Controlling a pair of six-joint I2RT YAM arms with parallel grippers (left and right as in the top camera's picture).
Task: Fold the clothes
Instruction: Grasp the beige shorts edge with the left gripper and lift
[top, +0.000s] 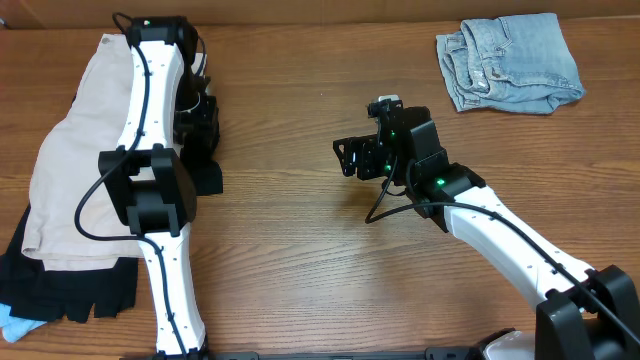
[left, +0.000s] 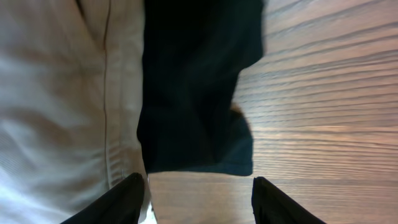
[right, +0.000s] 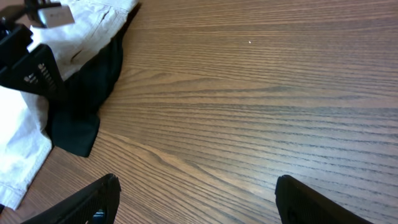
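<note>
The khaki shorts lie at the far left of the wooden table, stretched out lengthwise in the overhead view. They rest on top of a black garment, which shows past their lower end and right edge. A scrap of light-blue cloth pokes out at the lower corner.

The left gripper hangs just beside the shorts' right edge, over the black cloth and bare wood. Its jaws stand partly apart with nothing between them.

Further right, well apart from the pile, the right gripper hovers over bare table. It is spread wide and also empty, and faces toward the pile.

A folded denim piece sits alone at the far right corner.

The shorts look already narrowed into one long strip, so the step in hand is probably a let-go between folds. A crosswise fold appears to be still owed. That would call for pinching one end of the khaki alone, without catching the black layer under it, and carrying that end over to meet the other. The right arm would need to come across if both corners are to be held.
</note>
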